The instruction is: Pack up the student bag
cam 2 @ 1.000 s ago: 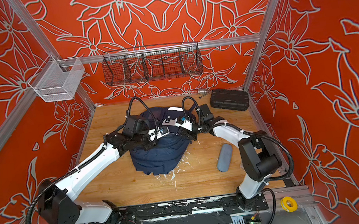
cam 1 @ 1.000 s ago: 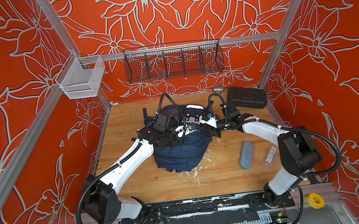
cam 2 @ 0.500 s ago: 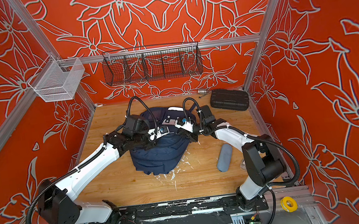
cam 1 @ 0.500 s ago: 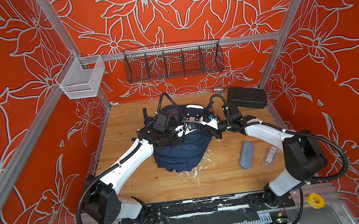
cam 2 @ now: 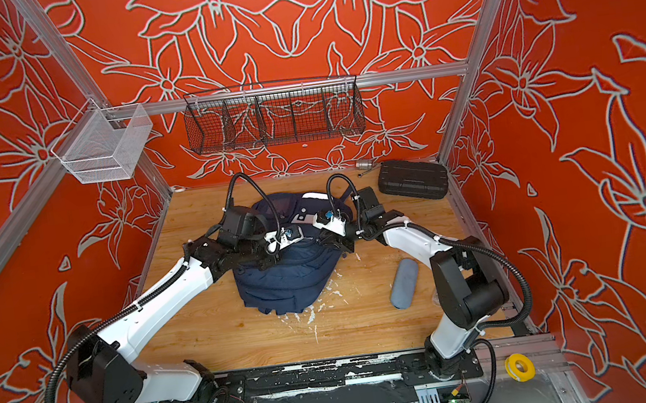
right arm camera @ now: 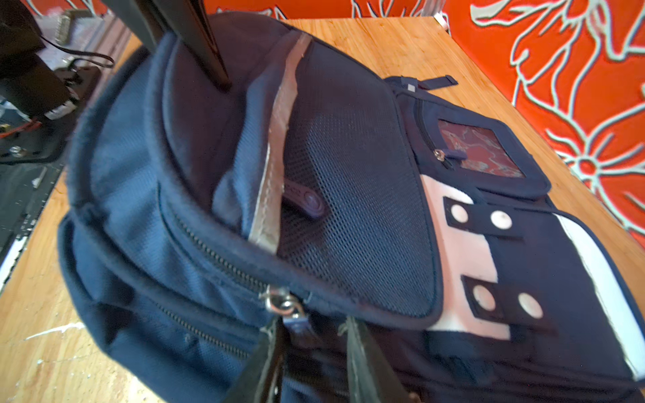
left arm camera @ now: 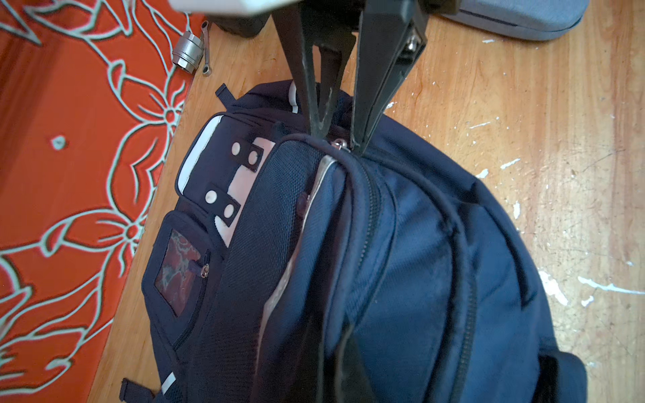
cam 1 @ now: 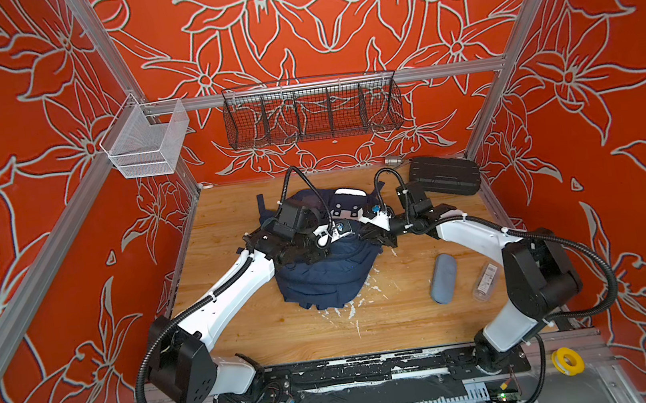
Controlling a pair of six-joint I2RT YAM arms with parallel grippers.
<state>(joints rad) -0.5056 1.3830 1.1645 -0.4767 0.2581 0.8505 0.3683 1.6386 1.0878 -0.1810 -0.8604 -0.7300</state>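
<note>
1. Progress: early. A grey oblong soft case (cam 1: 443, 278) and a small clear plastic pack (cam 1: 486, 281) lie loose on the wooden bench (cam 1: 246, 337). Both are to the right of the bag and apart from it, so not packed.
2. The large navy-blue fabric student bag (cam 1: 325, 282) lies mid-bench between the two arms. The zip in view looks closed, and nothing is seen inside.
3. The left gripper (right arm camera: 220, 76) has its jaws closed. By the look of it they pinch a fold of fabric near the bag's top.
4. The right gripper (right arm camera: 312, 329) has its jaws a narrow gap apart, straddling the metal zip pull (right arm camera: 283, 304). The pull touches one jaw but isn't clamped as far as I can see.
5. Step in hand is likely unzipping. Opening, loading and closing are all left.
6. The black ribbed hard plastic case (cam 1: 444, 175) sits on the bench at the far right. Can't tell if it gets packed.
7. Counts, near to far:
   - one yellow tape roll (cam 1: 567, 361)
   - one grey case
   - one clear pack
   - one bag
   - two grippers
   - one black case
   - one metal socket (left arm camera: 186, 52)
   - one small metal spanner (left arm camera: 204, 49)
   - one black wire basket (cam 1: 312, 109)
   - one white mesh basket (cam 1: 146, 142)
</note>
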